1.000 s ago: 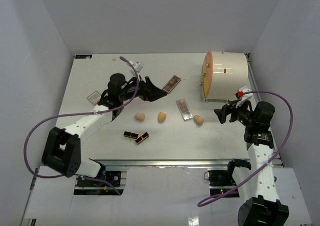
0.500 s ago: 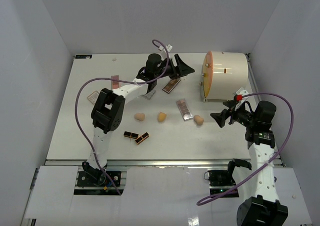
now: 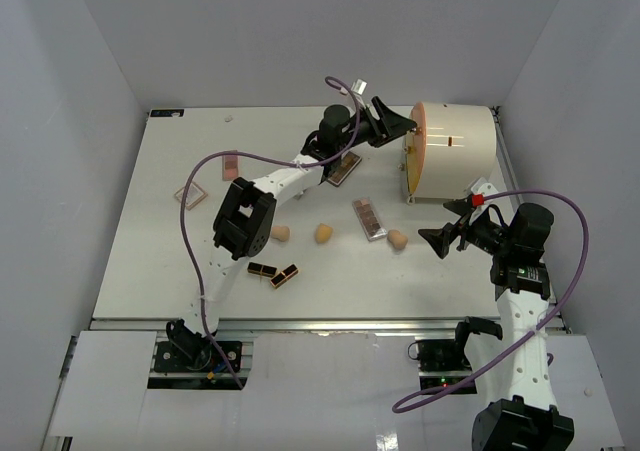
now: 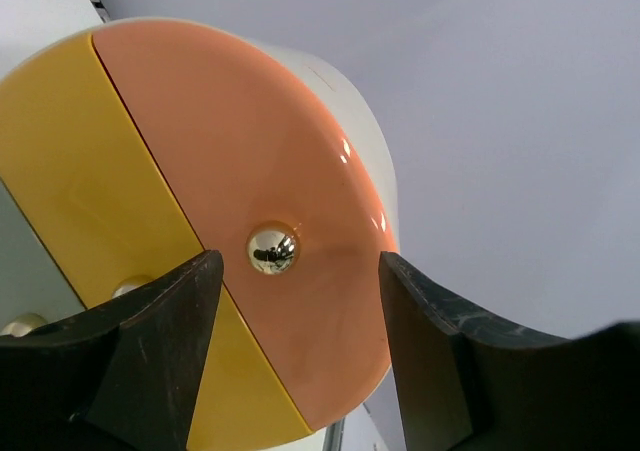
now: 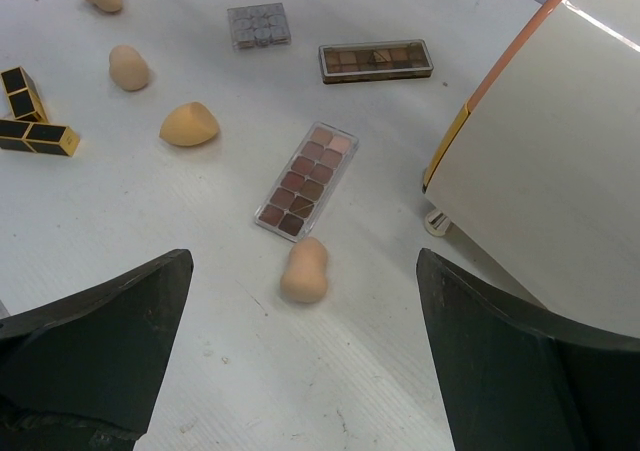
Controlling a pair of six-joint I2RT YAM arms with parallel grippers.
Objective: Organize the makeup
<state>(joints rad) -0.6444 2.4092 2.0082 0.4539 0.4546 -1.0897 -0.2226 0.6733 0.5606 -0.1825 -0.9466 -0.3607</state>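
Note:
The makeup lies scattered on the white table [image 3: 150,261]. Several peach sponges [image 5: 188,124] lie in the middle, one sponge [image 5: 304,269] just ahead of my open right gripper [image 5: 305,306], which hovers empty above the table [image 3: 440,239]. Two black-and-gold lipsticks [image 3: 273,272] lie near the front. A pink palette [image 3: 369,218], a brown palette [image 5: 376,60] and a grey square palette [image 5: 258,25] lie flat. My left gripper [image 3: 400,126] is open at the cylinder's orange front [image 4: 250,151], its fingers [image 4: 160,341] either side of a gold knob [image 4: 272,249], touching nothing.
The large cream cylinder [image 3: 455,151] lies on its side at the back right, with a yellow section [image 4: 110,191] beside the orange one. Two small flat compacts [image 3: 190,194] [image 3: 231,163] lie at the left. The left arm stretches across the table's back.
The left arm has swung from the table's left middle to the cylinder's front at the back right, its jaws narrowing a little. The right gripper has edged left and opened wider.

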